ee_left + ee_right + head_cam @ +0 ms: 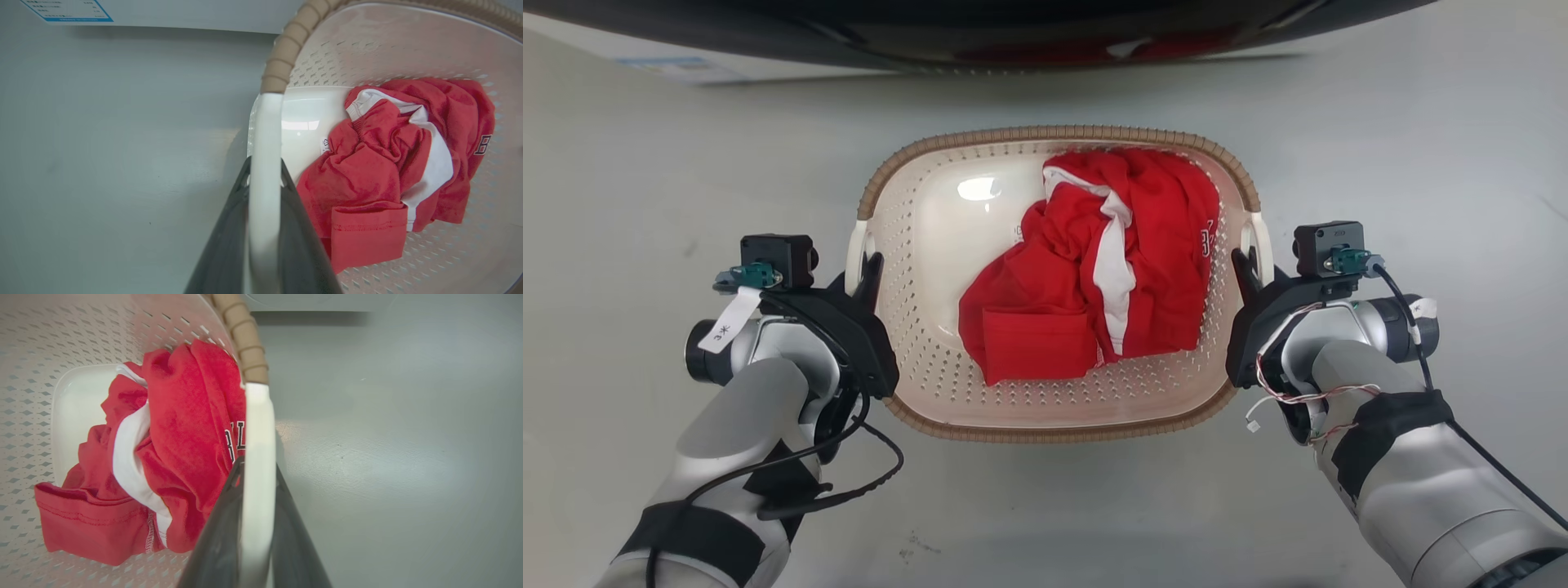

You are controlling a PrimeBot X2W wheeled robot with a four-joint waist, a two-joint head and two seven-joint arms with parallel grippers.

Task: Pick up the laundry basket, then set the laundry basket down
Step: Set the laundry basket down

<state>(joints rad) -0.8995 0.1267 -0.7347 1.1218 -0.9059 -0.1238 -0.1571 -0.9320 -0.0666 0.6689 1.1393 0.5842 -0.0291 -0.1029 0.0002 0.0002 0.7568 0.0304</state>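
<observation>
The laundry basket (1062, 135), cream-white with perforated walls and a brown woven-look rim, sits in the middle of the head view with a red and white garment (1094, 269) inside. My left gripper (870, 269) is shut on the basket's left white loop handle (856, 249); in the left wrist view the handle (264, 163) runs between the dark fingers (229, 228). My right gripper (1241, 269) is shut on the right loop handle (1262, 241), which in the right wrist view (257, 457) lies between the fingers (286, 535). Whether the basket touches the floor I cannot tell.
A grey floor (645, 204) surrounds the basket. The washing machine's dark front (1013, 33) spans the top of the head view, with a white labelled panel (65, 10) at the upper left.
</observation>
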